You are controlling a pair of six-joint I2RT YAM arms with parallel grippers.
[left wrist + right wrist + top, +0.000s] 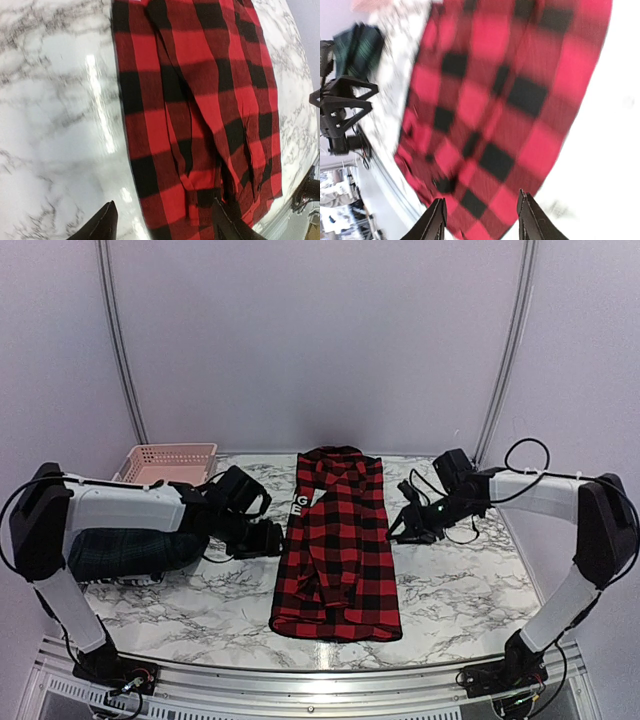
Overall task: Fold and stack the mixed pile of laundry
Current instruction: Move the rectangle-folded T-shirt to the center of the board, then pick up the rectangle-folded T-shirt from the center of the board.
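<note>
Red-and-black checked shirt (338,540) lies flat, long axis near-to-far. Left gripper (268,538) and right gripper (405,528) flank its long edges, equally near. Both have fingers apart, holding nothing.

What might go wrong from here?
The checked shirt lies in loose folded layers; the open left gripper or right gripper may catch one layer and undo the fold. The dark green plaid garment lies under the left arm, which might drag it.
</note>
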